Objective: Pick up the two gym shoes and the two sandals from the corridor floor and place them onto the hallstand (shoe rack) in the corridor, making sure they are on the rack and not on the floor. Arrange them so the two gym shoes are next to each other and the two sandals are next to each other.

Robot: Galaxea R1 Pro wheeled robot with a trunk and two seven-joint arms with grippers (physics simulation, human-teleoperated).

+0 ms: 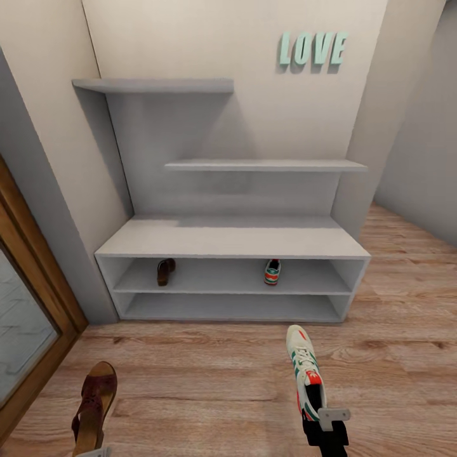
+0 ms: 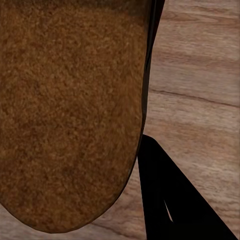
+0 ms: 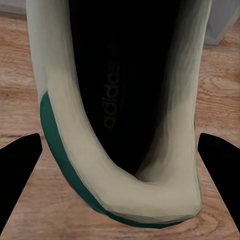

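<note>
1. Black right gripper (image 1: 325, 424) at 5 o'clock holds a gym shoe (image 1: 304, 368) by its heel.
2. Left gripper holds a sandal (image 1: 94, 406) at 7 o'clock.
3. Hallstand (image 1: 231, 238) at 12 o'clock already shelves one sandal (image 1: 165, 271) and one gym shoe (image 1: 272, 271); two remain.

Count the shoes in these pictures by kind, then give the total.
Sneakers: 2, one on the rack's shelf, one held by the right gripper
Sandals: 2, one on the shelf, one held by the left gripper
Total: 4
</note>
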